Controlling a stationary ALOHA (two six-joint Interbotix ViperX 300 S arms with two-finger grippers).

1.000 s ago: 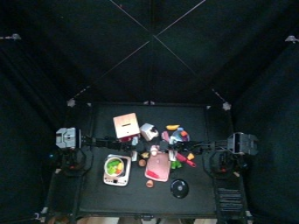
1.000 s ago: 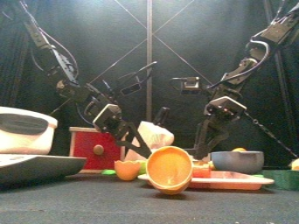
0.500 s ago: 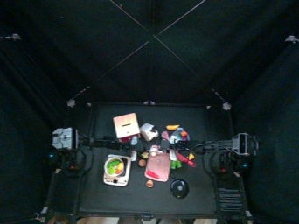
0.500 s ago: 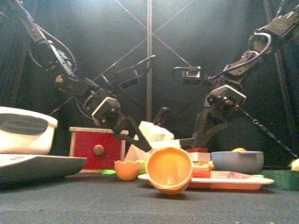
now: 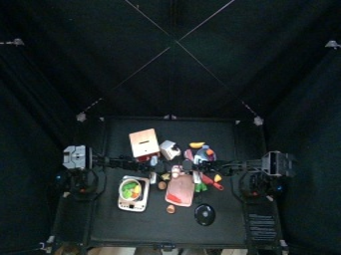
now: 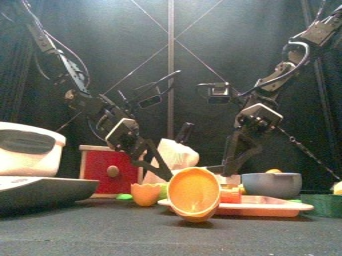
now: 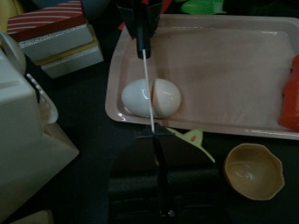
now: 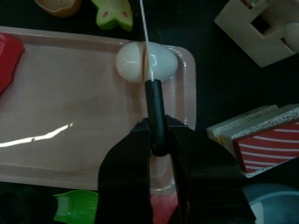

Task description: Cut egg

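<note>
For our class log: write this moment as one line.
stage: cutting | right gripper: holds knife | blade across egg | egg on pink tray

Egg (image 7: 153, 94) smooth, glossy; tray (image 7: 233, 61) glossy pink plastic; knife blade (image 8: 142, 26) thin metal.

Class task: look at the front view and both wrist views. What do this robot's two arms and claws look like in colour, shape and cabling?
Both arms are black, slim jointed links with blocky joint housings. The left arm and right arm carry thin black cables looping along them. Each ends in a black claw, left and right, with two narrow flat jaws. No markings are readable.
</note>
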